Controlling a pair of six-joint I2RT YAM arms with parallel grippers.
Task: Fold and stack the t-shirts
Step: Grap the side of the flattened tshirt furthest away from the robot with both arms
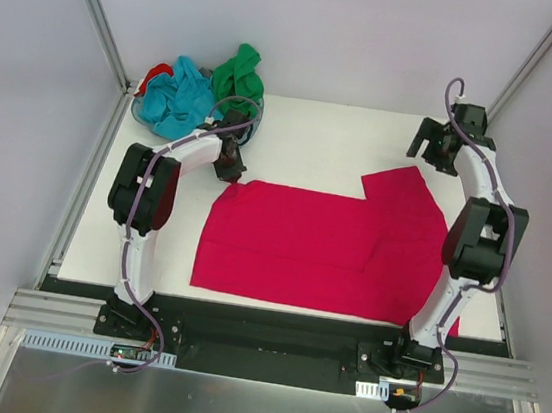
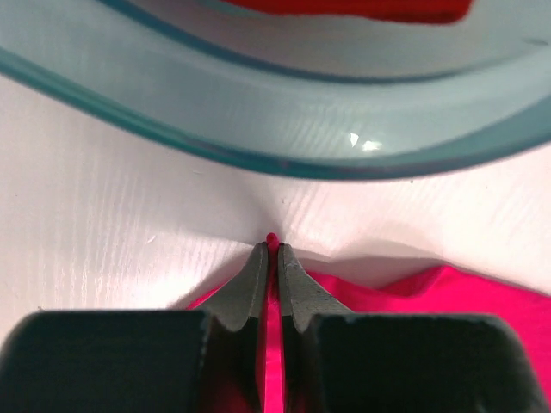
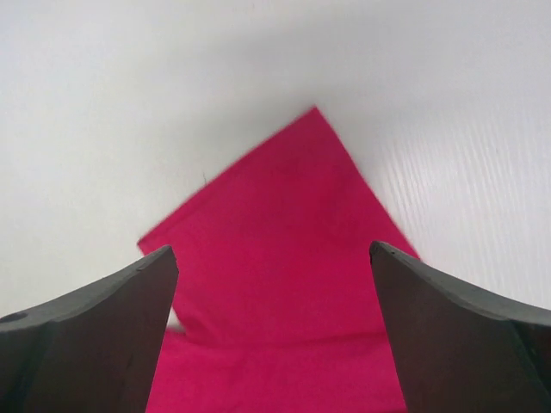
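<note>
Right, crimson-pink t-shirt is spread flat, centre-to-right on the table. Our left gripper is clamped on a thin sliver of its far-left corner, just beside the basket rim. Our right gripper is wide open, empty, hovering over the far-right sleeve. The turquoise-blue t-shirt, green t-shirt and red t-shirt are bunched at far left. We'd say: drop the right claw onto the sleeve tip, bite deeper than the left's marginal pinch, then carry both corners evenly towards the near hem, clear of the basket.
</note>
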